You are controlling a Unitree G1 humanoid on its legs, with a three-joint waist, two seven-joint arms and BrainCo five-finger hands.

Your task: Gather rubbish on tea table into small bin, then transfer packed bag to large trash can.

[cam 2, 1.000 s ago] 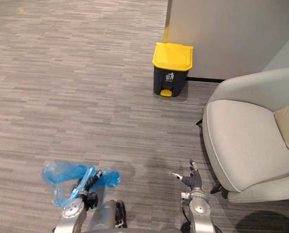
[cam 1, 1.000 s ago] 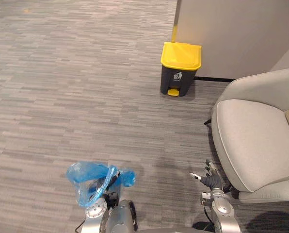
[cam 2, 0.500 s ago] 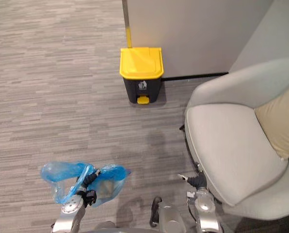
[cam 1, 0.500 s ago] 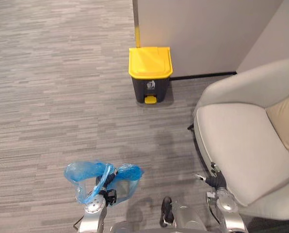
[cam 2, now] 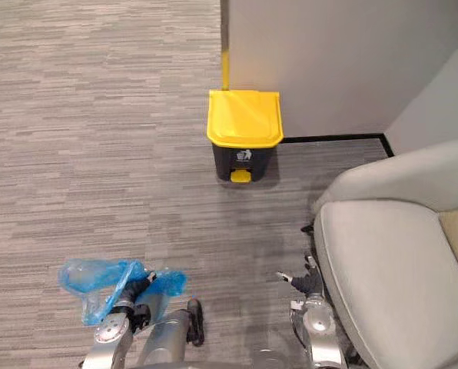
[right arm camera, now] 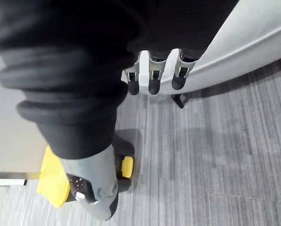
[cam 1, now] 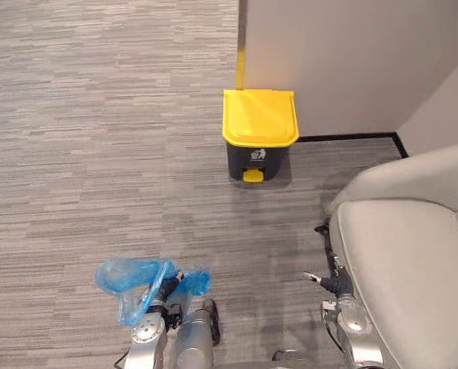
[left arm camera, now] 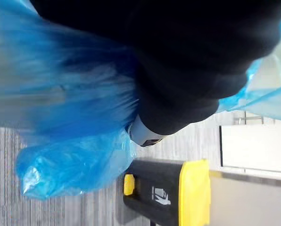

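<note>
Gripping a crumpled blue bag (cam 1: pixel 125 278), the left hand (cam 1: pixel 165 292) sits low on the robot's left, its fingers curled into the plastic. The right hand (cam 1: pixel 333 283) holds nothing, its fingers loosely extended and its thumb apart, just beside a grey armchair (cam 1: pixel 413 269). Ahead, well apart from the bag, a dark bin (cam 1: pixel 260 131) with a closed yellow lid stands on carpet (cam 1: pixel 98 154) against a wall (cam 1: pixel 352 54).

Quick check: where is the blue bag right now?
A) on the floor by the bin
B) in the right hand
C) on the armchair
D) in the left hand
D: the left hand grips the bag, well short of the bin, whose lid is shut.
</note>
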